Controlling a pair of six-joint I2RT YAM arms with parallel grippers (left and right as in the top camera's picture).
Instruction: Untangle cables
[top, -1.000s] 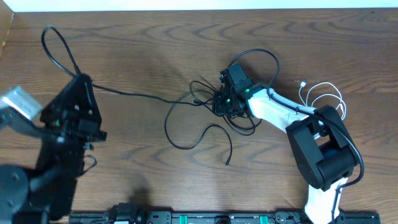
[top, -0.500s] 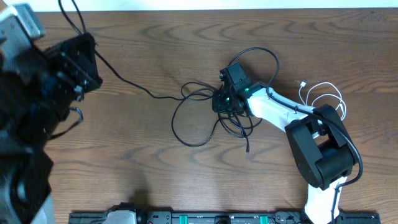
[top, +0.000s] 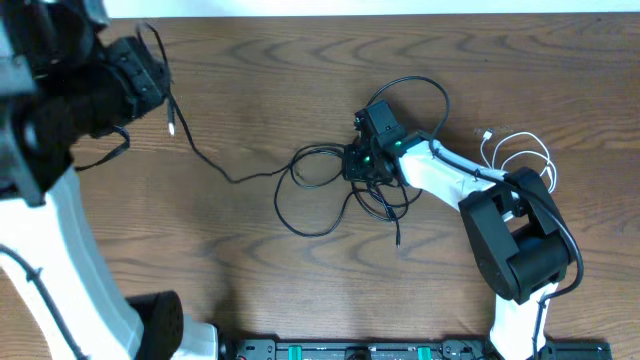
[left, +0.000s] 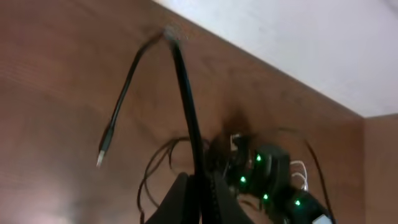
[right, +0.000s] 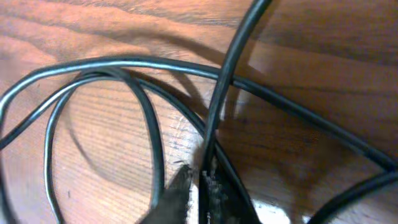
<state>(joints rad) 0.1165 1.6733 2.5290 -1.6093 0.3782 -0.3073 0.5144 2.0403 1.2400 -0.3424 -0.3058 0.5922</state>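
Note:
A tangle of black cables (top: 335, 185) lies mid-table. My left gripper (top: 152, 72) is raised at the far left and shut on one black cable (top: 205, 158). That cable stretches back to the tangle, and its plug end (top: 172, 127) dangles. In the left wrist view the fingers (left: 194, 198) pinch this cable (left: 184, 87), with the plug (left: 102, 155) hanging to the left. My right gripper (top: 360, 162) sits in the tangle, shut on a black cable. In the right wrist view its fingers (right: 200, 198) clamp a cable (right: 229, 68) among crossing loops. A white cable (top: 522, 152) lies at the right.
The right arm's white body (top: 450, 178) lies across the table from the right. The left arm's base (top: 150, 320) stands at the front left. A black rail (top: 350, 350) runs along the front edge. The table's far edge (top: 320, 14) meets a white wall.
My left gripper has come down a little and moved towards the far edge, pulling its black cable out of the tangle. The loose loops drew in towards the right gripper. The right arm stayed put.

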